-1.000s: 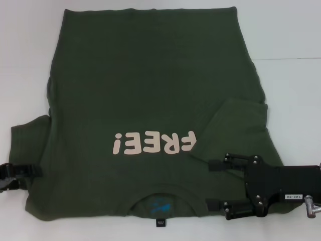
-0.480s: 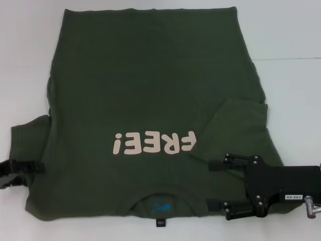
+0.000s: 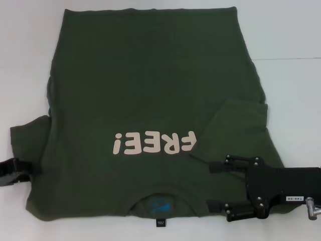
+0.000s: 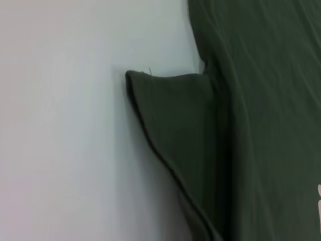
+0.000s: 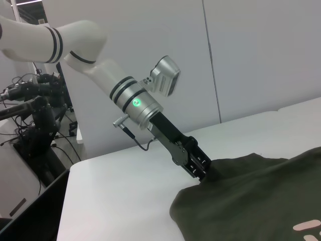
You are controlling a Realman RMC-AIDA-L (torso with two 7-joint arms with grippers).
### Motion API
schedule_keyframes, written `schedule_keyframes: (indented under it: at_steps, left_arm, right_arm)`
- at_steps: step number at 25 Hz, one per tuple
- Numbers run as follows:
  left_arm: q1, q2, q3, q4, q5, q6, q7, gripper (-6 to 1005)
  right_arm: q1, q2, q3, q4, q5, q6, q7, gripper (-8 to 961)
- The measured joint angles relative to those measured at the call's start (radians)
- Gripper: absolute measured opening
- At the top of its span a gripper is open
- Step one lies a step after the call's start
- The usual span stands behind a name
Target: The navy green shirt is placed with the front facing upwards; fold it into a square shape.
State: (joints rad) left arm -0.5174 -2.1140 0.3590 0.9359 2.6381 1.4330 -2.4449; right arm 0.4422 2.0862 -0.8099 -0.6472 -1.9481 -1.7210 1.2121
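Head view, one shirt (image 3: 150, 100) flat on the table (image 3: 296, 60), right gripper (image 3: 214, 185) spread open over its shoulder, left gripper (image 3: 20, 168) now closing at the sleeve; left wrist, one sleeve (image 4: 175, 125); right wrist, left claw (image 5: 200, 173) at the shirt's edge, open or closed unclear.

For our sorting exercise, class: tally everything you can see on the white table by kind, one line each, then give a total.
Dark olive-green cotton T-shirt with pale pink "FREE!" lettering: 1
Black robot tools: 2, the left tool at the shirt's left sleeve, the right tool open over its right shoulder
Total: 3
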Motion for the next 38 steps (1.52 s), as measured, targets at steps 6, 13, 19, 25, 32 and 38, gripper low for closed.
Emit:
schedule_keyframes:
  at_steps: [6, 13, 19, 25, 32, 38]
  left_arm:
    - [-0.002, 0.002, 0.0, -0.003, 0.004, -0.002, -0.002, 393]
    - [0.003, 0.004, -0.005, 0.013, 0.005, -0.005, -0.002, 161]
    - [0.022, 0.003, -0.008, 0.045, 0.007, -0.013, -0.002, 104]
    - [0.042, 0.003, -0.01, 0.102, 0.008, -0.021, -0.002, 101]
    - [0.054, 0.0, -0.009, 0.137, 0.011, -0.083, 0.007, 98]
    - [0.05, -0.001, -0.001, 0.138, 0.032, -0.147, 0.011, 97]
  right_arm:
    - [0.0, 0.0, 0.0, 0.001, 0.0, 0.0, 0.0, 930]
    - [0.0, 0.0, 0.0, 0.004, 0.0, 0.0, 0.0, 930]
    - [0.0, 0.0, 0.002, 0.011, 0.004, 0.0, 0.0, 930]
    - [0.0, 0.0, 0.005, 0.011, 0.008, 0.0, 0.0, 927]
    - [0.003, 0.002, 0.002, 0.016, 0.008, 0.0, 0.002, 923]
    - [0.006, 0.003, 0.0, 0.024, 0.008, -0.003, 0.0, 855]
